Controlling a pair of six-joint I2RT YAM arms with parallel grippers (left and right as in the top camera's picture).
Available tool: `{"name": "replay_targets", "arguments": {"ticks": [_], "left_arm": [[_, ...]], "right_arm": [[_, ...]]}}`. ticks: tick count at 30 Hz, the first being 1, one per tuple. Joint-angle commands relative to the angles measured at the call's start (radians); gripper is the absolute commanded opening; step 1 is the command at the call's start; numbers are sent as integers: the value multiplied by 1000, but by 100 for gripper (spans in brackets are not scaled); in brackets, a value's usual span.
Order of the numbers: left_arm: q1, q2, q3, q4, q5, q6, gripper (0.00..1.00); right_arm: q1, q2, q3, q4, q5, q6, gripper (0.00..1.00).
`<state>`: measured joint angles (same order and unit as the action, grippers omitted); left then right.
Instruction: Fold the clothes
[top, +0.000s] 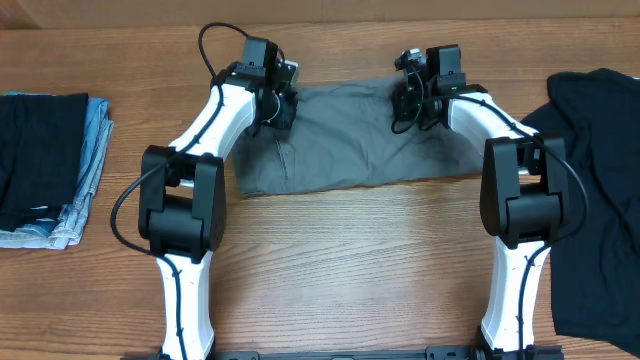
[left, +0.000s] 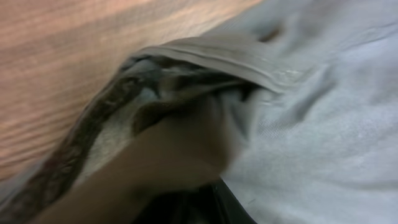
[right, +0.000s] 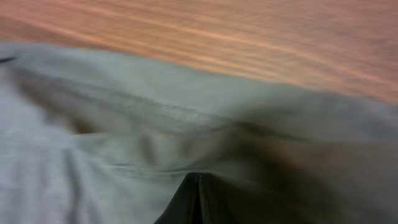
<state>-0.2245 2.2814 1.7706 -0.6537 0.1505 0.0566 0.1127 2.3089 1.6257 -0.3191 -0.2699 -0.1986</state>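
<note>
The clothes in play are a wrinkled mid-grey shorts-like garment (top: 350, 140) lying flat at the table's far middle. My left gripper (top: 278, 108) sits at its far left corner. In the left wrist view, the waistband (left: 205, 59) is bunched and lifted over the dark fingers, with the left gripper (left: 199, 210) part open at the cloth. My right gripper (top: 415, 102) is at the garment's far right corner. Its fingers press together, and grey fabric (right: 124, 143) puckers into the right gripper (right: 199, 183).
A large black garment (top: 600, 190) lies spread at the right edge, partly under the right arm. A stack of folded dark and denim clothes (top: 45, 165) sits at the far left. Bare wooden tabletop (top: 350, 260) stretches in front of the grey garment.
</note>
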Motion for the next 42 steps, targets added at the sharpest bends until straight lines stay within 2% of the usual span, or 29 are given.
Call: {"name": "replay_targets", "arguments": {"ticks": [1, 6, 8, 10, 13, 14, 15, 20, 23, 25, 27, 30, 37, 42], "left_arm": [[32, 89, -18, 2, -5, -16, 16], [58, 125, -18, 15, -5, -11, 17], [66, 125, -18, 29, -4, -11, 25], [68, 126, -18, 37, -5, -11, 27], [68, 125, -10, 61, 8, -12, 35], [68, 125, 14, 56, 10, -13, 28], [67, 122, 43, 43, 27, -13, 24], [67, 97, 318, -147, 84, -20, 39], [67, 94, 478, -304, 144, -31, 46], [67, 94, 496, -339, 153, -35, 46], [67, 103, 477, -351, 135, -35, 47], [67, 134, 402, -338, 50, -35, 49], [76, 209, 343, -324, 24, -34, 52], [76, 210, 343, -309, 21, -34, 53]], "right_arm": [[-46, 0, -3, 18, 146, 16, 4], [-130, 2, -3, 23, 146, 16, 4], [-171, 3, -3, 24, 146, 16, 4], [-202, 5, -3, 27, 146, 16, 4], [-219, 5, 8, 72, 147, 16, 4], [-219, 3, 42, 59, 146, 16, 4], [-219, -3, 68, 34, 146, 17, 4], [-219, -126, 175, -152, 123, 68, 5], [-219, -249, 175, -335, -72, 69, 13], [-219, -278, 175, -498, -209, 69, 13], [-219, -270, 166, -597, -241, 68, 12], [-214, -247, 104, -640, -232, 53, 12], [-215, -227, -91, -576, -75, 54, 13], [-215, -227, -222, -498, 154, 62, 13]]}}
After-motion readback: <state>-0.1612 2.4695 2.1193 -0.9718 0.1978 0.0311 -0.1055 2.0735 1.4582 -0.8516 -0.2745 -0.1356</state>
